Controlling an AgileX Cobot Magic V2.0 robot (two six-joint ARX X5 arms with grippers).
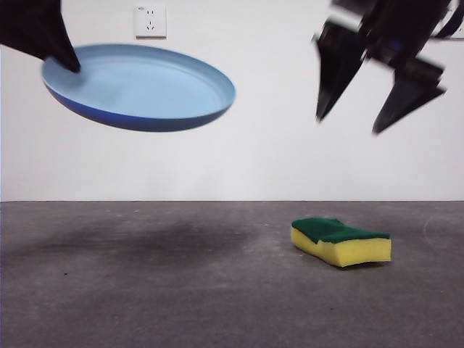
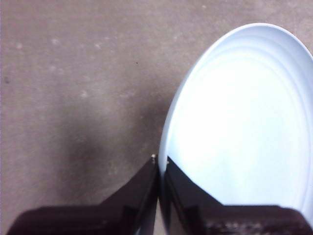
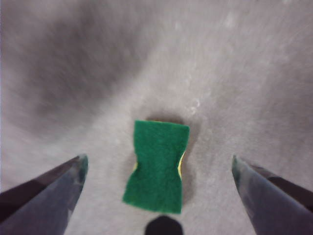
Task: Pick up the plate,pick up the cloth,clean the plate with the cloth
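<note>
The light-blue plate (image 1: pixel 141 85) hangs in the air at the upper left of the front view, tilted slightly. My left gripper (image 1: pixel 69 61) is shut on its rim at the left edge; in the left wrist view the jaws pinch the plate (image 2: pixel 244 122) rim, with the left gripper (image 2: pixel 160 161) closed tight. The cloth (image 1: pixel 341 241), a yellow sponge with a green top, lies flat on the table at the right. My right gripper (image 1: pixel 355 119) hovers open high above it. From the right wrist the cloth (image 3: pixel 159 166) shows between the wide-spread jaws of the right gripper (image 3: pixel 159 164).
A grey table (image 1: pixel 181 290) runs to a white wall with a socket (image 1: pixel 150 21). The plate's shadow falls on the table at the left.
</note>
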